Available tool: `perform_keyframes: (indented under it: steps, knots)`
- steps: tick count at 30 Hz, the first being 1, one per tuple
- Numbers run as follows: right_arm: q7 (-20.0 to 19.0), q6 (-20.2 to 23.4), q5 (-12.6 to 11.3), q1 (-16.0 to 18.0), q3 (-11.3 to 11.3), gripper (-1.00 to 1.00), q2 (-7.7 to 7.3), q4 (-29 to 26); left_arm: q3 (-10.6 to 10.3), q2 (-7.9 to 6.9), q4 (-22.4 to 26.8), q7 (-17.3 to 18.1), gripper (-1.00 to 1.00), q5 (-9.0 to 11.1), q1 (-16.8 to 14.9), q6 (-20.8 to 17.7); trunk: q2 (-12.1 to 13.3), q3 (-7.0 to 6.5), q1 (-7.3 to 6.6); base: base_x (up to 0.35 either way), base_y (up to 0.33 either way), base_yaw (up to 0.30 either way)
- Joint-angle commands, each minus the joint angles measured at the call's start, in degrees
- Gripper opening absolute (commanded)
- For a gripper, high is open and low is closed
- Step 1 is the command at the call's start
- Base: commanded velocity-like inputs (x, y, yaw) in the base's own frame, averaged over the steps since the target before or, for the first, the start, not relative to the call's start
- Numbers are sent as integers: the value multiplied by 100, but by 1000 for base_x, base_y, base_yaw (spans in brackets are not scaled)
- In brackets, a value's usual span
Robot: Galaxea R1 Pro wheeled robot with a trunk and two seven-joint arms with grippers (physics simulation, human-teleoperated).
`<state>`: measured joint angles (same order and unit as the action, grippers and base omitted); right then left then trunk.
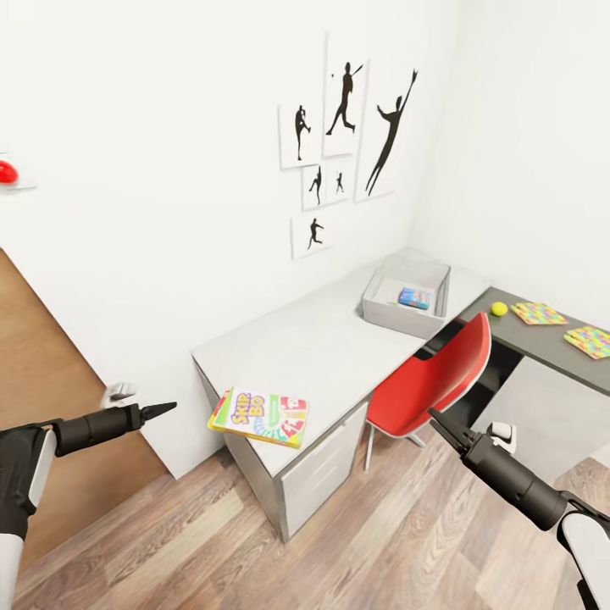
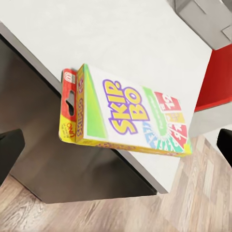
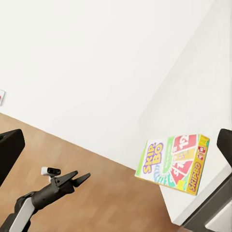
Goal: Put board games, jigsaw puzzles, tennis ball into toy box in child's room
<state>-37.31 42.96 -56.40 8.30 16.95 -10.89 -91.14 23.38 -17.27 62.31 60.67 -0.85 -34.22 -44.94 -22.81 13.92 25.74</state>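
A yellow-green-red Skip-Bo board game [image 1: 258, 417] lies on the near corner of the pale table [image 1: 322, 339], overhanging the edge in the left wrist view [image 2: 130, 116]. The grey toy box [image 1: 383, 312] stands at the far end with a blue game box [image 1: 415, 297] inside. On the dark lower section lie the tennis ball [image 1: 499, 308] and two jigsaw puzzles [image 1: 538, 313] [image 1: 590, 341]. My left gripper [image 1: 165, 409] hangs open and empty just left of the Skip-Bo box. My right gripper [image 1: 436, 419] is open and empty, in front of the chair.
A red chair [image 1: 432, 373] is tucked at the table between the drawer unit [image 1: 326, 474] and the dark section. A brown door [image 1: 42, 381] stands at the left. Silhouette pictures [image 1: 343, 127] hang on the white wall. Wood floor [image 1: 212, 542] lies below.
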Motion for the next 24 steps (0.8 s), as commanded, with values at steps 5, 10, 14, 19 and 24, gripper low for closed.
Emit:
perform_keyframes:
  steps: [5, 10, 14, 19, 24]
  knots:
    - [-4, 31, -20, 5, -31, 100, 0, 0, 26, -19, 1, 63, 100, 6, -6, -56, -11, 11, 4, 28, -38, 0]
    - [-4, 23, -20, 5, -136, 100, 0, 0, 41, -45, -7, 95, 100, 13, -6, -77, -11, 11, 4, 6, -9, 0]
    - [-4, 10, -20, 5, -157, 100, 2, -2, 43, -43, -8, 101, 100, 14, -6, -87, -11, 11, 4, 1, -2, 0]
    - [-5, 4, -20, 5, -158, 100, 0, -3, 49, -50, -8, 103, 100, 14, -6, -162, -11, 11, 4, 0, 0, 0]
    - [-4, 3, -20, 5, -162, 100, 0, -4, 52, -52, -8, 103, 100, 14, -6, -226, -11, 11, 4, 0, 0, 0]
